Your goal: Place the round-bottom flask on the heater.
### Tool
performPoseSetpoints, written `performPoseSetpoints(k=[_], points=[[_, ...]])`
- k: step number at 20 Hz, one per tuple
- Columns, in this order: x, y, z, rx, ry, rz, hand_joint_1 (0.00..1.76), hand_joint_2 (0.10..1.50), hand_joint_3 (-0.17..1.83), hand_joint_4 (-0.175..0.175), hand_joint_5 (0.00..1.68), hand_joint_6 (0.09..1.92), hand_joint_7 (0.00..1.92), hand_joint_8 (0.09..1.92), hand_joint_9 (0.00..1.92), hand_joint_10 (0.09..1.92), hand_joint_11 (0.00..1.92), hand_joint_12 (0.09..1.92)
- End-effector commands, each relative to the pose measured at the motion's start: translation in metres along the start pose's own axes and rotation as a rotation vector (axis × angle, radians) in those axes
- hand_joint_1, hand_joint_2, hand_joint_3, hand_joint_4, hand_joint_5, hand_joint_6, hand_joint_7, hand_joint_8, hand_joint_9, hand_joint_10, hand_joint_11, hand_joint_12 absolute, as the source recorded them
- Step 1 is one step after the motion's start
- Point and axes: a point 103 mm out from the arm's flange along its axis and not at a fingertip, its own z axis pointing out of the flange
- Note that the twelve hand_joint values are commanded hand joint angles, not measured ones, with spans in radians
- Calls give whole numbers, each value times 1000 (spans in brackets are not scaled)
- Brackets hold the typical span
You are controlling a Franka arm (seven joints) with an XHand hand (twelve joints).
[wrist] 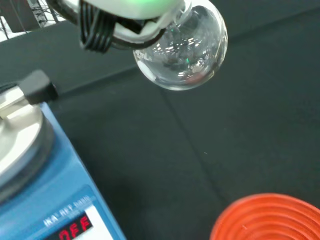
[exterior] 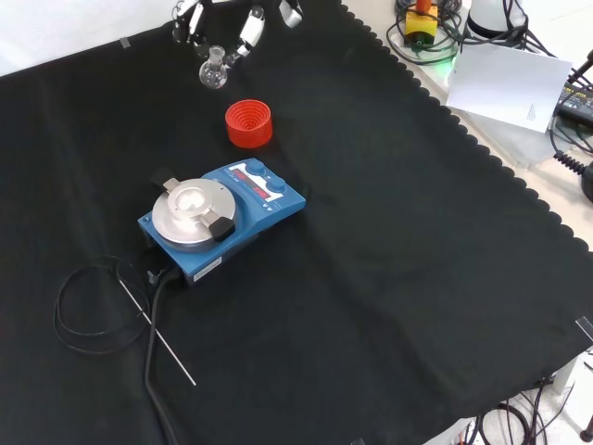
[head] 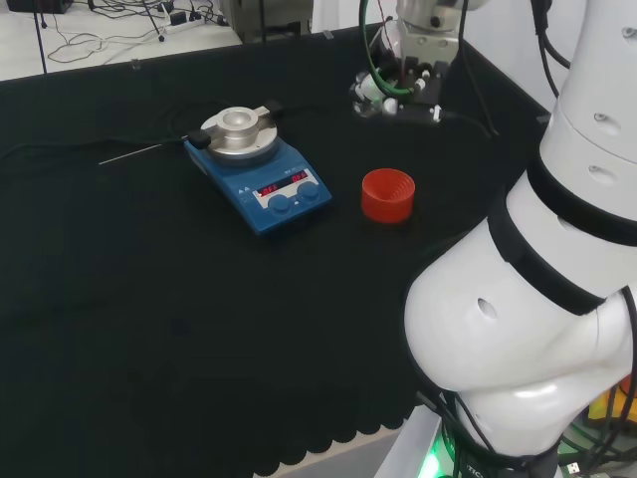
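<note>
Glass flask (wrist: 182,47): grasped in the hand's (exterior: 248,26) curled fingers, apparently airborne near the cloth's far edge.
Heater (exterior: 218,218): mid-cloth, plate bare.
Red stand (exterior: 248,123): between them.

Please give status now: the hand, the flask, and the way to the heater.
Hand shut on round-bottom flask, held above the cloth. Heater plate bare. Red ribbed stand sits between flask and heater.
</note>
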Motion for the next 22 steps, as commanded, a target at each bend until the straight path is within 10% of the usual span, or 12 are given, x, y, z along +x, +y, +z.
performPoseSetpoints(k=[1, 11, 22], points=[[68, 52, -4, 43, 36, -86, 1096, 714, 666, 138, 1144, 903, 495, 691, 709, 572, 504, 1286], [143, 115, 8, 102, 42, -209, 1103, 702, 688, 117, 1148, 906, 495, 692, 708, 574, 504, 1289], [175, 132, 30, 159, 32, -262, 1104, 699, 692, 115, 1149, 907, 494, 691, 708, 575, 504, 1289]])
